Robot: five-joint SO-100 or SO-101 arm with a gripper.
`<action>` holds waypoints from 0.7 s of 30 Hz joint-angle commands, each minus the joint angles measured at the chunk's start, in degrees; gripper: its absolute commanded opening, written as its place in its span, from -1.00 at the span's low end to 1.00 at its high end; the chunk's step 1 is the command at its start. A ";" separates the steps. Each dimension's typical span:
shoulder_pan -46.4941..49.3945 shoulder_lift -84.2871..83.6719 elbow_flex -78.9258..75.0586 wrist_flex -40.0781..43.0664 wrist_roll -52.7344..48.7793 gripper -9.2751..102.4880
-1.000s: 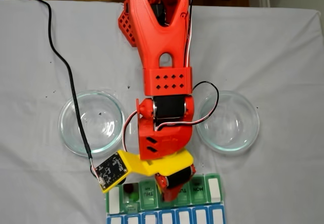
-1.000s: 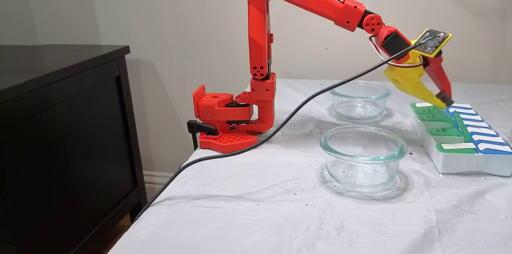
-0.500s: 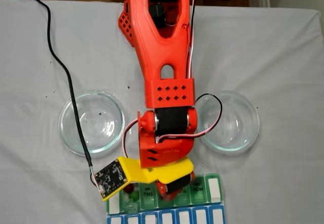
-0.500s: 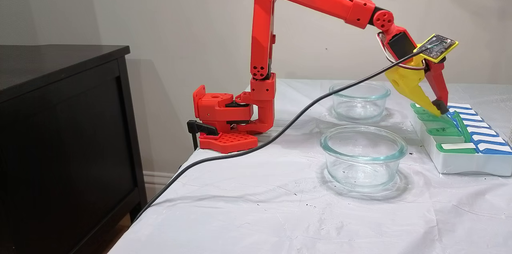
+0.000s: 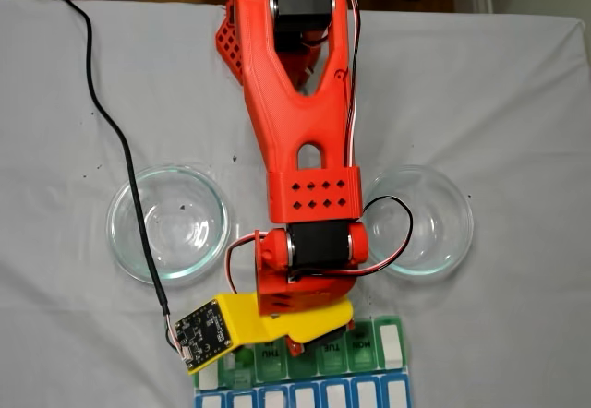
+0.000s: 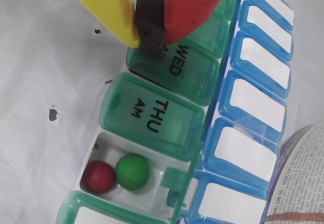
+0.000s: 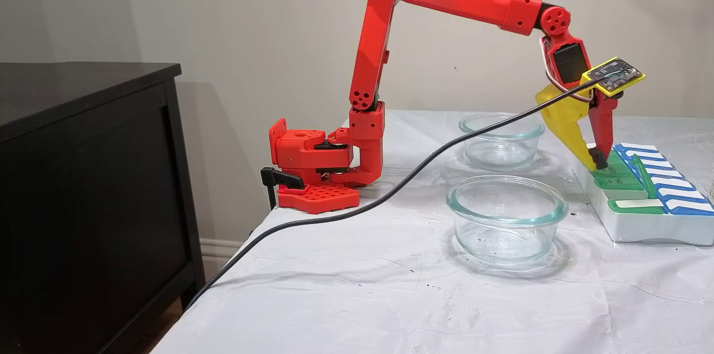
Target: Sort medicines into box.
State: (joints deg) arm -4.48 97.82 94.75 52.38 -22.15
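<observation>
Green ball (image 6: pixel 132 172) (beside red) lies below tool (image 6: pixel 150 31).

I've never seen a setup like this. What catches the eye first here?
A bright red robot arm arches over a white-covered table, its gripper shut just above the WED lid of a green and blue pill box. In the wrist view, one open compartment holds a red ball and a green ball side by side. Two glass bowls flank the arm.
</observation>
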 commanded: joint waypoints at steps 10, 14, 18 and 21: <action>-0.97 0.09 -2.20 -1.85 -2.46 -0.84; -1.41 0.00 -1.14 -2.37 -2.81 -0.84; -1.41 0.79 -0.88 -3.08 -3.16 -0.84; -0.44 4.75 0.35 -6.06 -3.16 -0.84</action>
State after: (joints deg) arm -5.01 96.77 94.75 49.13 -24.79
